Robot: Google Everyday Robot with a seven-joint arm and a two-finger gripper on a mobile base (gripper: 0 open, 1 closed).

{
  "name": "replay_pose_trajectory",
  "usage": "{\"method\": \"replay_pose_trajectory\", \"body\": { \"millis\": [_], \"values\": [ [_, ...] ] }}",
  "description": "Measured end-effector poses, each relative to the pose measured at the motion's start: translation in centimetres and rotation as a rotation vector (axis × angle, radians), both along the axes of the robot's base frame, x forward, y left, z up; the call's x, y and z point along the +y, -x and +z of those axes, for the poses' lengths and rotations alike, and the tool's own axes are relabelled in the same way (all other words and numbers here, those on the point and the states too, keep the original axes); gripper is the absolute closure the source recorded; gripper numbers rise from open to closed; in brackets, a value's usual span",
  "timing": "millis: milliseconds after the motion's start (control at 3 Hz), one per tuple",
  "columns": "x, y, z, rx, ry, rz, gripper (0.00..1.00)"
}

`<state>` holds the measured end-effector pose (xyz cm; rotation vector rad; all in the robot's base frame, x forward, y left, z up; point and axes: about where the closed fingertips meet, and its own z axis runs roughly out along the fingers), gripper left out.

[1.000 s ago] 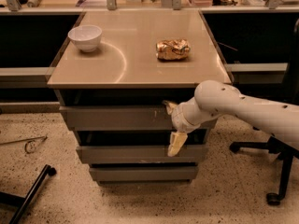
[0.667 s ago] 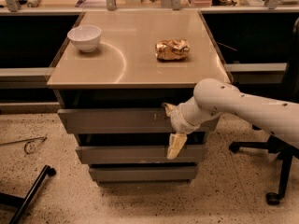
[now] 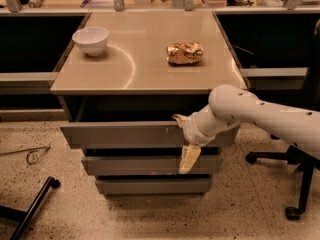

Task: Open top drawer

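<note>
The top drawer (image 3: 120, 135) is the widest grey front under the tabletop, with small white scratches (image 3: 167, 131) right of its centre. It stands pulled out a little, with a dark gap behind its upper edge. My gripper (image 3: 184, 143) is at the drawer's front, right of centre, at the end of the white arm (image 3: 260, 116) that comes in from the right. It is open: one tan finger (image 3: 178, 118) hooks over the drawer's top edge, and the other (image 3: 189, 159) hangs down in front of the middle drawer (image 3: 130, 165).
A white bowl (image 3: 90, 39) and a crumpled brown bag (image 3: 185, 53) sit on the tabletop (image 3: 145, 69). The bottom drawer (image 3: 150, 185) is below. An office chair base (image 3: 295, 184) stands at the right. A black bar (image 3: 30, 211) and a wire (image 3: 31, 155) lie on the floor at the left.
The top drawer's front has come slightly further out towards the camera, and my gripper has moved with it. The bowl and bag have not moved.
</note>
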<state>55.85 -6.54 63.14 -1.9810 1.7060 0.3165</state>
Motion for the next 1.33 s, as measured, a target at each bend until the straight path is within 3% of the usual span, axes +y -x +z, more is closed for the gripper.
{"method": "replay_pose_trajectory", "body": {
  "millis": [333, 667, 1333],
  "values": [
    [0.0, 0.0, 0.0, 0.0, 0.0, 0.0, 0.0],
    [0.2, 1.4, -0.4, 0.058, -0.011, 0.013, 0.0],
    [0.1, 2.4, 0.3, 0.061, -0.019, 0.003, 0.0]
  ]
}}
